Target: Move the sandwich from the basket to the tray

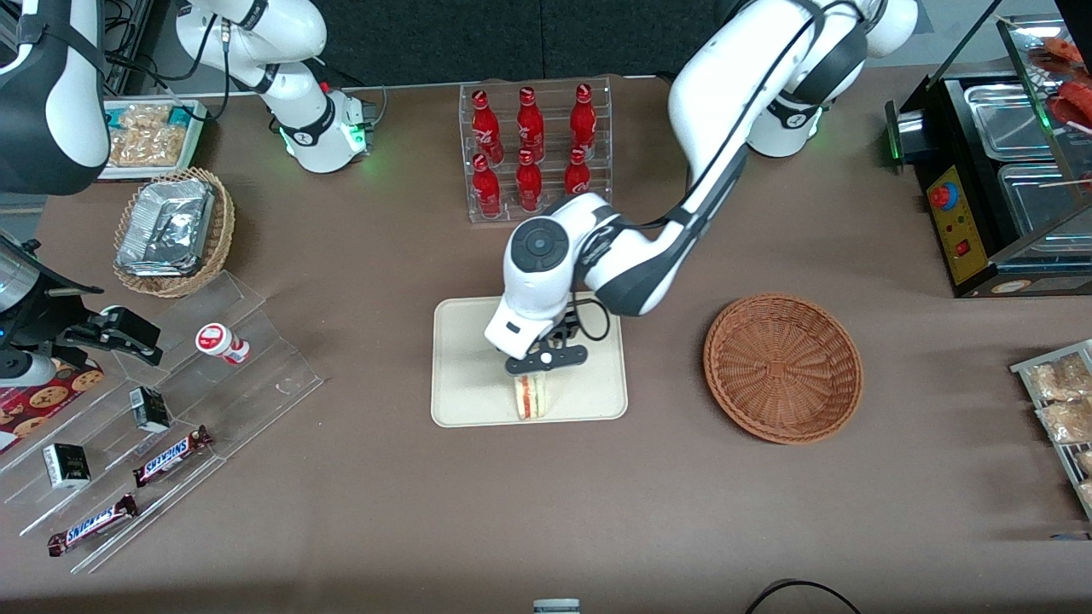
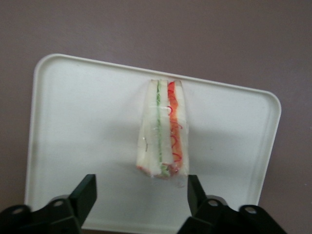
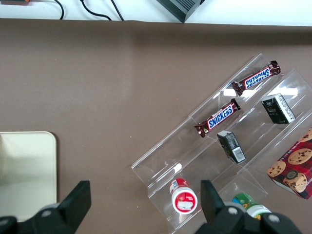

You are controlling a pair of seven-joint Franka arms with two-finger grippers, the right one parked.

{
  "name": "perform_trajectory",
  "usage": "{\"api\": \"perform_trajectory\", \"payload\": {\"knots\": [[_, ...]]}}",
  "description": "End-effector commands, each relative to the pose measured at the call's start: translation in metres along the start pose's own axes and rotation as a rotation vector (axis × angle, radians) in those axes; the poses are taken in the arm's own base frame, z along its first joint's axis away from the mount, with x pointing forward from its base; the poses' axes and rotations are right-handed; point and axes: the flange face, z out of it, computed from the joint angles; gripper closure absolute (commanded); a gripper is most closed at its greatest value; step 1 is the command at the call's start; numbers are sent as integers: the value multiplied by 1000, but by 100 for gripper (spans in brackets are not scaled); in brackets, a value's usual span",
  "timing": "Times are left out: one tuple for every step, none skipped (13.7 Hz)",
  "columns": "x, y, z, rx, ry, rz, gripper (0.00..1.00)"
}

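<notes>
- Surface (image 1: 546,529): a brown work top that carries the whole setup. The task's items lie in its middle, which the working arm can reach.
- Arm (image 1: 708,170): it reaches from its base toward the tray and bends down over it, so the wrist points straight at the tray floor.
- Tray (image 1: 461,375): it lies flat between the basket and the acrylic shelves (image 1: 171,409). Its low rim would keep an item from sliding off, and its bare floor leaves room for the drop.
- Basket (image 1: 782,367): it sits beside the tray, toward the working arm's end, and shows nothing inside. The pick-up source therefore appears spent.
- Gripper (image 2: 141,195): it hangs well above the tray, over the sandwich end farther from the front camera. The jaws stand wide apart and hold nothing. One fingertip (image 2: 87,190) and its partner each show a gap to the wrap.
- Sandwich (image 1: 531,397): it rests on the tray near the rim closest to the front camera, with its red and green cut side up. It appears to stand free of the jaws, so the placing step looks complete; only moving away seems left.
</notes>
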Motion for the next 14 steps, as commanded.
{"api": "perform_trajectory", "payload": {"knots": [[17, -30, -60, 11, -47, -12, 0], [24, -46, -82, 5, -87, 20, 0], [34, -70, -104, -2, -127, 52, 0], [45, -100, -120, -10, -155, 67, 0], [50, -132, -138, -10, -159, 103, 0], [54, -167, -147, 6, -159, 142, 0], [60, -201, -152, 18, -159, 167, 0], [63, -235, -161, 27, -157, 198, 0], [69, -269, -164, 36, -161, 223, 0], [73, -305, -166, 44, -166, 240, 0], [76, -337, -168, 48, -168, 258, 0], [80, -367, -174, 50, -166, 273, 0], [82, -393, -182, 50, -163, 284, 0], [83, -420, -192, 50, -155, 294, 0]]}}
